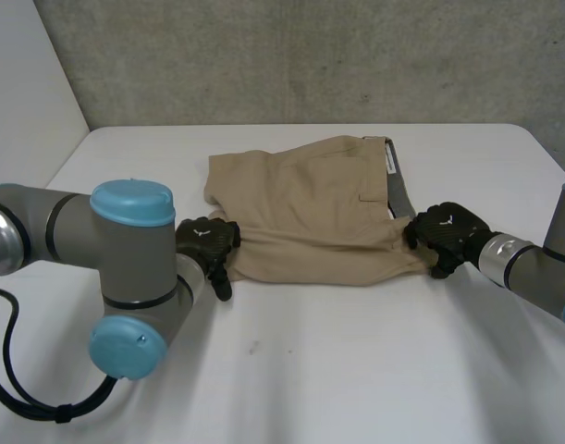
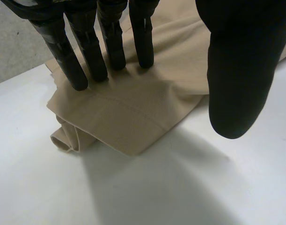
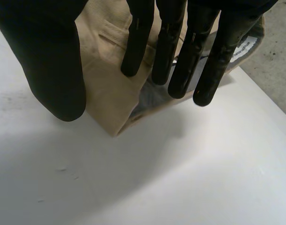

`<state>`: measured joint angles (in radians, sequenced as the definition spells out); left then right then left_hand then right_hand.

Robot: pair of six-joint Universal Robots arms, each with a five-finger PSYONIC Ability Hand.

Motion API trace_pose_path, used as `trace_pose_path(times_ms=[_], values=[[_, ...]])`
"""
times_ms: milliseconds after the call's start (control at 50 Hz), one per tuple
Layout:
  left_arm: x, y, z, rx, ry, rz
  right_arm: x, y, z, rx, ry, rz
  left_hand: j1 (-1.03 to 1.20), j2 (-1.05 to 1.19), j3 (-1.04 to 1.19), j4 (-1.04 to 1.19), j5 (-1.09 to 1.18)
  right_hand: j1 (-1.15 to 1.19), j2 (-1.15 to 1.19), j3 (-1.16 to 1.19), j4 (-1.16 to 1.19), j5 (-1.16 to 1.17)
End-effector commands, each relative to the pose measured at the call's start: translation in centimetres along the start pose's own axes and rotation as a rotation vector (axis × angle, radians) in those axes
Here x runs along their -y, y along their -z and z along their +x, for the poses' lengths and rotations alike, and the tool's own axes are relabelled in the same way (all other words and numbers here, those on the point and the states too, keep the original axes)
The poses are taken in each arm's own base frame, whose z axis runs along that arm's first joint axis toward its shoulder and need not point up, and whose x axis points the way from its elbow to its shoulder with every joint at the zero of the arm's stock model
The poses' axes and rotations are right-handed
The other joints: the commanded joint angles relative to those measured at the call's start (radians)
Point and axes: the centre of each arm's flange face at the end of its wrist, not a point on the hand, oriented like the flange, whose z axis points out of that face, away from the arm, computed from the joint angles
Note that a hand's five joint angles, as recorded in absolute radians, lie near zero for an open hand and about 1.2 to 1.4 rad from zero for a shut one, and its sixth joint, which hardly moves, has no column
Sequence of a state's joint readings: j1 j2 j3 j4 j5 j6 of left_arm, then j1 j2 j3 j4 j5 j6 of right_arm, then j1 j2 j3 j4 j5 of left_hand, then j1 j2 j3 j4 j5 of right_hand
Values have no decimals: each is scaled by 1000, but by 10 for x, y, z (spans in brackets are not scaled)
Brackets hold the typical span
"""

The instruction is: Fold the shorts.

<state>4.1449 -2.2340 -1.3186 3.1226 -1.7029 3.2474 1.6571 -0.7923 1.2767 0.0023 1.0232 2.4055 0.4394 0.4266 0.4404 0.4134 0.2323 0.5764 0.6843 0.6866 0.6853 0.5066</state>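
Shorts of tan cloth lie flat on the white table, nearer its far edge than its near one and about midway between its left and right edges. The left hand is at the near corner of the leg hem, its fingers straight with the tips on the cloth and the thumb held apart over bare table, gripping nothing. The right hand is at the near corner of the waistband, likewise spread, with straight fingers over the cloth and the thumb off to the side. The step looks like taking the near edge at its 2 ends. To do it well, each thumb should slide under every layer before pinching. The 2 hands should then rise together, keep the edge taut between them, and lay it square on the far edge. Hard to judge: whether the right fingertips touch or hover, and how many layers are stacked at the hem, where a rolled bit of cloth pokes out. The left arm's elbow covers part of that hand in the head view, and the waistband label cannot be read.
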Motion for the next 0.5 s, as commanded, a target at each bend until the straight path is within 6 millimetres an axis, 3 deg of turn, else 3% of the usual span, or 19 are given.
trace_pose_path(times_ms=[20, 100, 140, 220, 240, 260, 360, 500], values=[[2, -9, 2, -2, -11, 7, 6, -5, 0, -18, 10, 30, 3, 16, 2, 29, 36, 741, 633, 631, 632, 636], [3, -15, 2, -2, -10, 15, 13, -6, -3, -16, -40, 50, 21, 34, 20, 47, 53, 820, 712, 710, 711, 715], [4, -18, 3, -1, -9, 19, 17, -5, -3, -17, -66, 56, 132, 145, 131, 158, 164, 820, 712, 710, 711, 715], [7, -21, 2, 0, -7, 28, 31, 2, -6, -10, -97, 69, 563, 575, 562, 589, 595, 820, 712, 710, 711, 715], [7, -22, 2, -3, -6, 30, 34, 5, -6, -9, -101, 70, 820, 832, 819, 846, 852, 820, 712, 710, 711, 715], [7, -22, 1, -4, -5, 27, 40, 11, -6, -8, -109, 67, 935, 948, 935, 962, 968, 820, 712, 710, 711, 715], [5, -17, -5, 1, -21, -16, 56, 32, -6, -9, -136, 10, 957, 970, 956, 983, 989, 820, 712, 710, 711, 715], [37, 33, -17, -25, -26, -44, 76, 63, -2, -38, -160, -77, 957, 970, 956, 983, 989, 820, 712, 710, 711, 715]])
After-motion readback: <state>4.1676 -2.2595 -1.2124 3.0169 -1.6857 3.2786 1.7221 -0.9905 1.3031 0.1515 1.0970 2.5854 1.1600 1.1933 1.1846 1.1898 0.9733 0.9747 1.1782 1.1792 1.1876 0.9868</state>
